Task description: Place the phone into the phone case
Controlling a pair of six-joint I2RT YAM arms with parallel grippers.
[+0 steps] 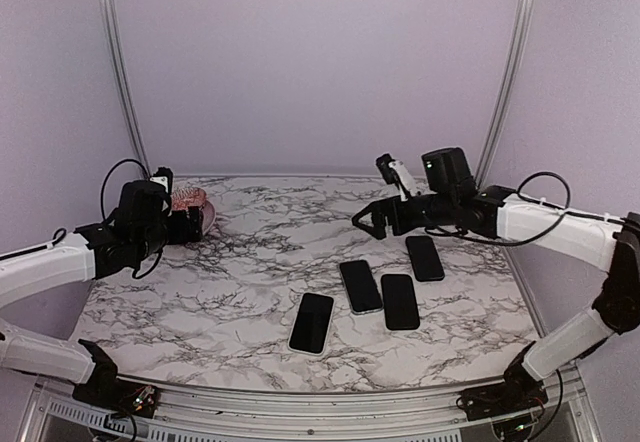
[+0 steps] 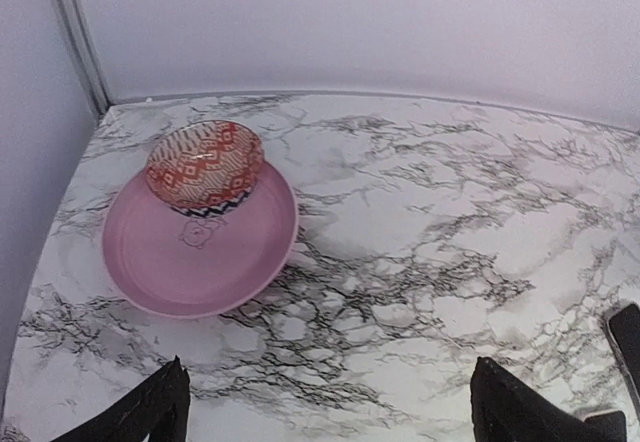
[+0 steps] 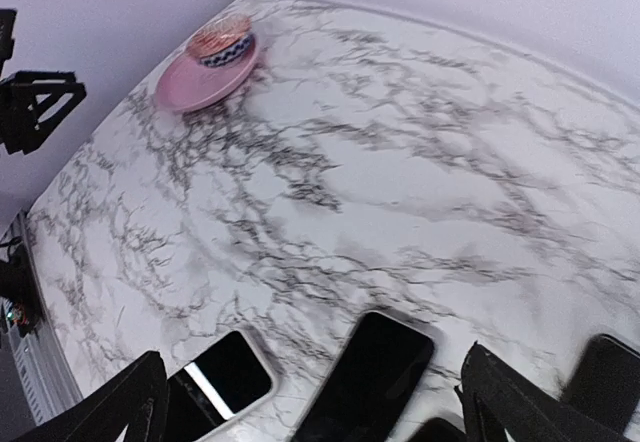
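Black phone (image 1: 400,302) | flat on table (image 1: 250,252) | long axis near-to-far

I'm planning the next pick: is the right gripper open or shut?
Open. The right gripper has its fingers wide apart above the table, with nothing held between them.

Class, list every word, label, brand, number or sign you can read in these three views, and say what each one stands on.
No readable text in any view.
Four flat black phones: screens dark, no brand or number shows.
Round pink plate: only a small outlined flower-like mark, no letters.
Red-and-white patterned bowl: pattern only, no words.
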